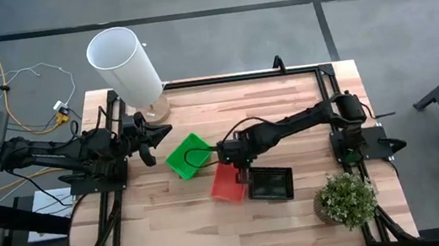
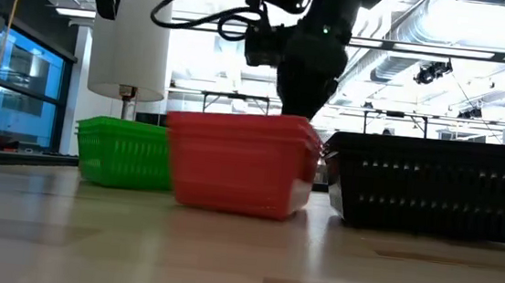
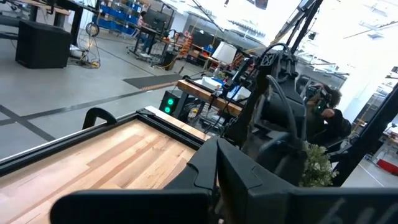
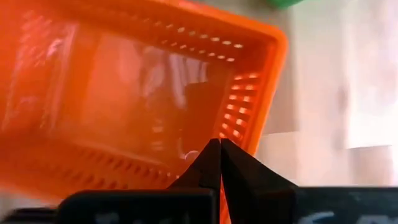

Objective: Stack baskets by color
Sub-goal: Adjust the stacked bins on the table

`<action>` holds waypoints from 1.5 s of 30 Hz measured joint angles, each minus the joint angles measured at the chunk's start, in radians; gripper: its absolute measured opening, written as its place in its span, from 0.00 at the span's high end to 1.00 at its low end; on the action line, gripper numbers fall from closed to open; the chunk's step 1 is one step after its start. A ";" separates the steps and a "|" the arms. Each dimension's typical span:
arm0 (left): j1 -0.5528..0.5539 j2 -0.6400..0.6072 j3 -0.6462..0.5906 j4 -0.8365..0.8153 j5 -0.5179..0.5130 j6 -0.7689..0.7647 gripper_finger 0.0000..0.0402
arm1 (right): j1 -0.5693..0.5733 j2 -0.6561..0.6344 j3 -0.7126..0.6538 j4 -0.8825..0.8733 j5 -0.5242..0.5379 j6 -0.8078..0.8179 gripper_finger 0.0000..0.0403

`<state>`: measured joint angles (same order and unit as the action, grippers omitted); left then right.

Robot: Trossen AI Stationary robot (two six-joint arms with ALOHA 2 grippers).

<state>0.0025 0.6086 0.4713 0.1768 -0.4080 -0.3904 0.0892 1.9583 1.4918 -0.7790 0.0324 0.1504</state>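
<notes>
Three baskets stand on the wooden table in a row that slants from far left to near right: a green basket (image 1: 188,155), a red basket (image 1: 228,185) and a black basket (image 1: 271,185). Each rests on its bottom, open side up, and the low view shows the same row: green (image 2: 123,151), red (image 2: 240,163), black (image 2: 436,187). My right gripper (image 1: 239,165) is shut and points steeply down over the red basket's far rim (image 4: 249,106), near one corner. My left gripper (image 1: 147,143) is shut and waits above the table's far left. My right gripper's shut fingertips (image 4: 211,155) stand over the inner side of the red basket's wall. I cannot tell whether they touch it.
A tall white cylinder (image 1: 122,63) stands at the far left corner. A potted green plant (image 1: 346,198) stands at the near right corner, close to the black basket. Dark frame rails (image 1: 239,76) run along the table's edges. Bare wood lies at the near left.
</notes>
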 joint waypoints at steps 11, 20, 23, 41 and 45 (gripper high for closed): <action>0.000 0.000 0.000 0.000 0.000 -0.001 1.00 | -0.087 -0.040 0.025 0.002 0.116 -0.214 1.00; 0.000 0.000 0.000 0.000 0.000 0.000 1.00 | -0.217 -0.074 0.015 0.308 0.099 0.028 1.00; 0.000 -0.001 0.000 0.003 -0.002 0.000 1.00 | -0.235 -0.015 0.010 0.355 0.089 0.219 1.00; 0.000 -0.004 0.000 0.242 0.217 0.026 1.00 | -0.212 0.242 0.126 0.587 0.067 0.551 1.00; 0.000 -0.004 0.000 0.241 0.217 0.026 1.00 | -0.204 0.312 0.205 0.579 0.023 0.475 1.00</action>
<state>0.0025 0.6044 0.4709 0.4179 -0.1909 -0.3641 -0.1146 2.2707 1.6968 -0.2003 0.0555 0.6254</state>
